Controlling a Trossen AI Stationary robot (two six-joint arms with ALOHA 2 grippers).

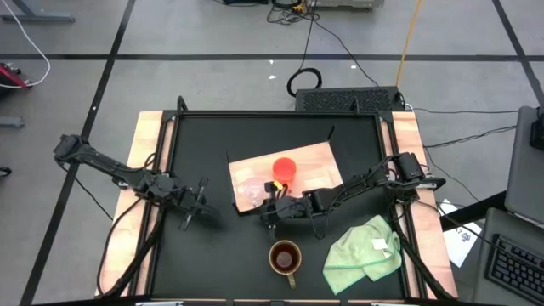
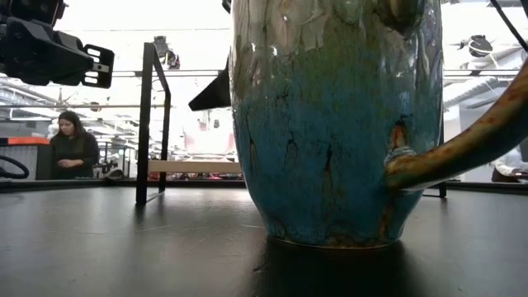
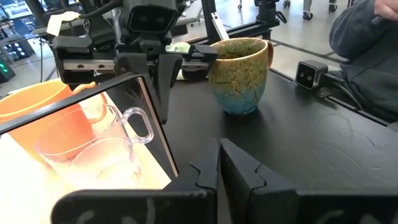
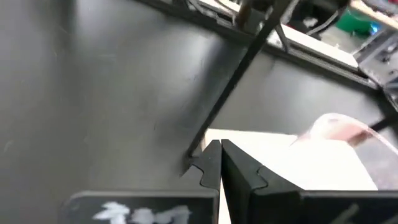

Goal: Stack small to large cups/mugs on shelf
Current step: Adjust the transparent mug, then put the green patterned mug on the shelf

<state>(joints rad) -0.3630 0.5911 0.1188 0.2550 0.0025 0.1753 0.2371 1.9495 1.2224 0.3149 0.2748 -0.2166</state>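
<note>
We see right hand (image 1: 269,218) closed, empty, at board (image 1: 314,161) edge; glass cup (image 1: 251,190) and orange cup (image 1: 284,168) just beyond on board, mug (image 1: 285,257) in front on bench (image 1: 212,246). Left hand (image 1: 197,204) closed, waiting apart.

No text, label, brand, number or sign can be read in any view

Overhead looks down; low cam hugs mug (image 2: 330,124).

Bare black tabletop (image 1: 212,255) at left, mug (image 1: 285,257) and green cloth (image 1: 364,251) crowding near right
</note>
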